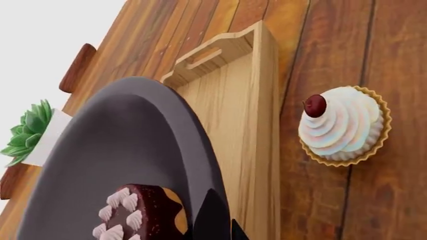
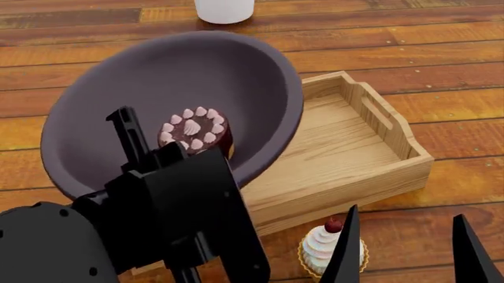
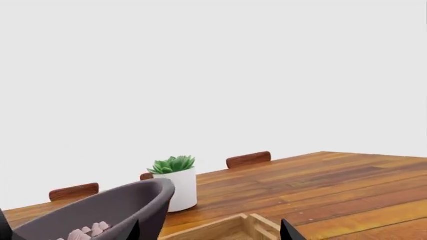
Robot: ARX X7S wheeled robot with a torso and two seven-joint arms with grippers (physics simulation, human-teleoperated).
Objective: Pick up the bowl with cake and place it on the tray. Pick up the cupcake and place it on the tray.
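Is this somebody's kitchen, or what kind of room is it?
Probably a dining spot: a long wooden table with chair backs along its far edge, a potted succulent, and a cupcake. A plain pale wall shows behind.

Tilting steeply above the near-left part of the tray (image 2: 370, 154): the deep, matte purplish-grey bowl (image 2: 173, 76), its opening facing up and toward the camera. Sitting low inside it, against the near wall: the chocolate cake (image 2: 197, 131), ringed with pale pink dollops. Lying flat on the wooden table, the light-wood tray, handle slots showing. Standing upright just beside the tray's near side: the white-frosted, cherry-topped cupcake (image 2: 329, 244).
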